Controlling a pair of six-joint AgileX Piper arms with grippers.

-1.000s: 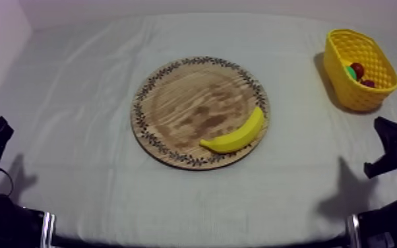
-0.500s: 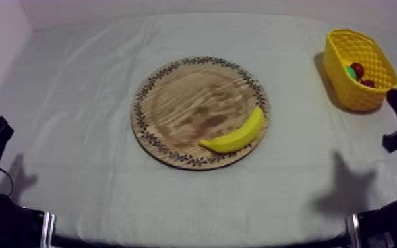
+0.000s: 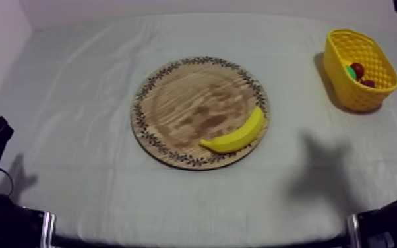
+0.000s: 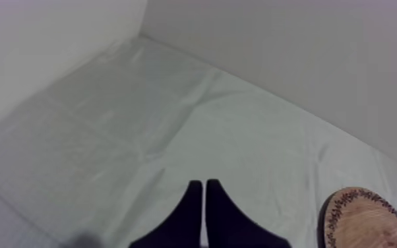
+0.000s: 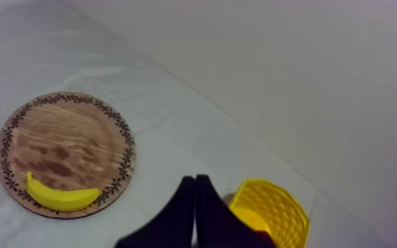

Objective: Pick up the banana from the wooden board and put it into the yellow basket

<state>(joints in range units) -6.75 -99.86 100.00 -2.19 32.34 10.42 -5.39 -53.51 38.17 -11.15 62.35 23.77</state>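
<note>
From above, we see the banana (image 3: pixel 236 135) on the wooden board (image 3: pixel 188 105), at its rim toward the yellow basket (image 3: pixel 353 95), which sits well apart with a small red fruit (image 3: pixel 357 68) inside. Our left wrist view shows our left gripper (image 4: pixel 204 188), fingers pressed together, over the cloth (image 4: pixel 142 132) near the board. Our right wrist view shows our right gripper (image 5: pixel 195 181), fingers together, beside the basket, away from the board.

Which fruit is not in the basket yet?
The banana, lying on the wooden board; the small red fruit sits inside the yellow basket.
</note>
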